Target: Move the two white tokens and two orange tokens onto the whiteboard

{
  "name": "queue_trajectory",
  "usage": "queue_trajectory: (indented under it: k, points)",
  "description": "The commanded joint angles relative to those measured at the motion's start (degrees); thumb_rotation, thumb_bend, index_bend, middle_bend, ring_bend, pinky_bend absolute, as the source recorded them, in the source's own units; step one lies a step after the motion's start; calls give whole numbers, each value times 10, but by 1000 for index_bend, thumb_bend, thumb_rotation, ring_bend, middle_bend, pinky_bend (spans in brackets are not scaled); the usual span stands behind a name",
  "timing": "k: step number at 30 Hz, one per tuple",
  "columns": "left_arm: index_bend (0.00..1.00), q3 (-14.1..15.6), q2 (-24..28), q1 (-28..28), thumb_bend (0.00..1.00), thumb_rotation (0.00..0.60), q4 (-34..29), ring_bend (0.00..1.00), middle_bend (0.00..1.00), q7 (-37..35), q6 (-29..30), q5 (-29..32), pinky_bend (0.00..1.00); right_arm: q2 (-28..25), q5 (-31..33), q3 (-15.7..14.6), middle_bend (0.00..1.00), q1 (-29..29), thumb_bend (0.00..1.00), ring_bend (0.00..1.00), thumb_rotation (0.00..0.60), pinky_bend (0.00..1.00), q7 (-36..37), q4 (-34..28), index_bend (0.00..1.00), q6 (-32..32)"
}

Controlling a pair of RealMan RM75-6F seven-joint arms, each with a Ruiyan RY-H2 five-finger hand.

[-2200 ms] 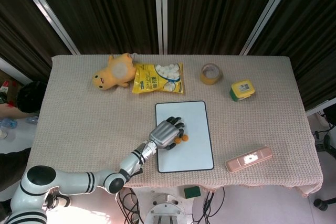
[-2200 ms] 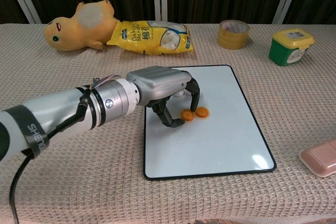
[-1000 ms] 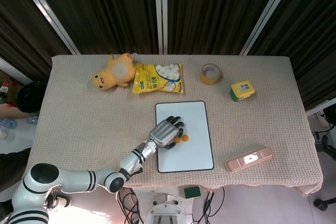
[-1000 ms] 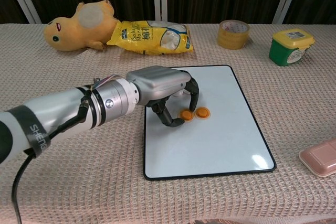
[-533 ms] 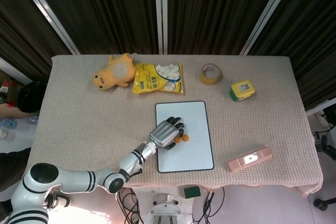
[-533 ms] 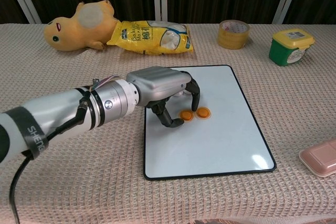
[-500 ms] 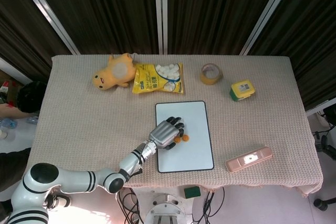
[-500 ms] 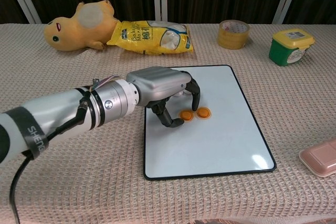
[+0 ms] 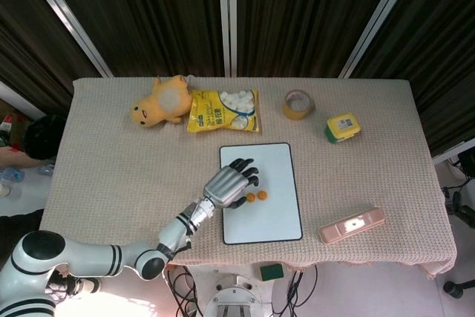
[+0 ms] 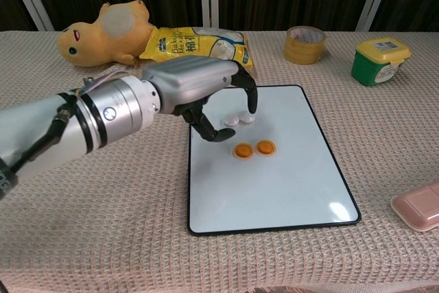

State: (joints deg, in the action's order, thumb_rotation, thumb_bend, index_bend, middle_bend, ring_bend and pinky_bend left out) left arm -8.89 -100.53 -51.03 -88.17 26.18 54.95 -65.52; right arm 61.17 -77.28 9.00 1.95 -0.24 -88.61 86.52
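The fingers (image 10: 245,87) of the left hand (image 10: 199,87) hang spread and slightly curled above the upper left part of the whiteboard (image 10: 288,197), holding nothing; the hand (image 9: 228,183) is raised clear of the board. Just below the fingertips lie the two white tokens (image 10: 239,120), side by side and touching or nearly so, flat on the board. A little nearer the camera, past the thumb tip, sit the two orange tokens (image 10: 254,149), also side by side on the board and apart from the fingers. In the head view the orange pair (image 9: 256,196) shows just to the right of the hand, while the white pair is hidden there. All four tokens rest on the whiteboard.

Farther out from the fingers, on the bench (image 10: 123,238): a yellow snack bag (image 10: 195,48) and a yellow plush toy (image 10: 103,36) behind the hand, a tape roll (image 10: 304,44) and a green tub with a yellow lid (image 10: 380,60) beyond the board's far right corner, and a pink case (image 10: 418,207) at the right edge. The right hand does not appear in either view.
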Motion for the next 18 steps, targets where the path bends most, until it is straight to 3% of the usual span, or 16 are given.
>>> queue_trajectory:
  k: [1, 5, 11, 14, 18]
  points:
    - [345, 25, 89, 62, 314, 600, -89, 67, 206, 18, 83, -21, 143, 1, -3, -2, 0, -2, 477, 0, 600, 0, 1, 1, 0, 2]
    - [341, 66, 166, 143, 309, 600, -134, 67, 206, -7, 192, -74, 147, 7, -4, -5, 0, 0, 477, 0, 600, 0, 3, 8, 0, -4]
    - [239, 131, 231, 275, 254, 595, -65, 66, 179, -96, 350, -154, 148, 27, -11, -8, 0, 5, 477, 0, 600, 0, 5, 32, 0, -5]
    - [176, 151, 255, 323, 187, 505, -35, 45, 139, -133, 379, -151, 145, 35, -9, -7, 0, 3, 477, 0, 600, 0, 3, 42, 0, -2]
    - [140, 163, 283, 362, 140, 486, -10, 19, 89, -169, 397, -154, 137, 39, -6, -7, 0, 2, 477, 0, 600, 0, 1, 47, 0, -1]
